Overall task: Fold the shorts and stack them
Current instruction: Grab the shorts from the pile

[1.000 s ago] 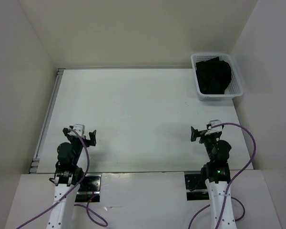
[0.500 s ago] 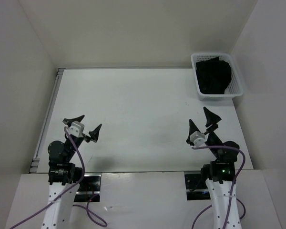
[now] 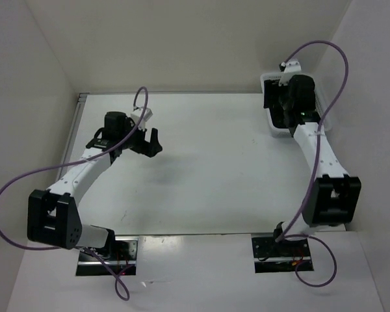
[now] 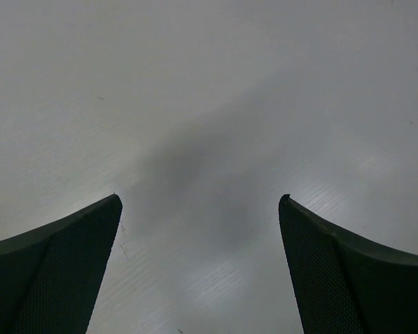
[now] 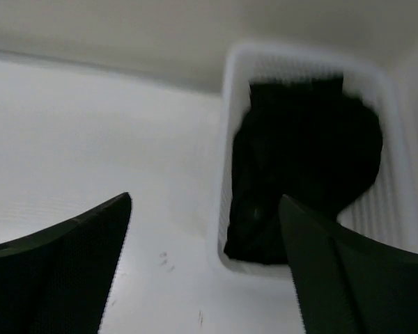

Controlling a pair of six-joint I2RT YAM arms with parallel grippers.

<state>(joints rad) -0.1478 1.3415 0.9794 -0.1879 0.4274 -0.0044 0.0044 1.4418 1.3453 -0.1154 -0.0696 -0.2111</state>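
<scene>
The black shorts [image 5: 306,156] lie bunched inside the white mesh basket [image 5: 226,132] at the table's far right corner. My right gripper [image 5: 205,197] hovers open just above the basket's near left corner. Its right finger is over the shorts and its left finger over bare table, with nothing between them. In the top view the right gripper [image 3: 277,103] and its arm cover most of the basket [image 3: 277,132] and the shorts. My left gripper [image 3: 146,143] stands open over the table's left middle. Only white table shows between the left gripper's [image 4: 200,197] fingers.
White walls close the table at the back, left and right, and the basket sits tight against the right wall. A metal rail [image 3: 70,140] runs along the table's left edge. Purple cables [image 3: 325,52] loop off both arms.
Both arms have swung out from their folded pose near the bases. The left reached to the table's left middle, the right up to the basket at the far right.
</scene>
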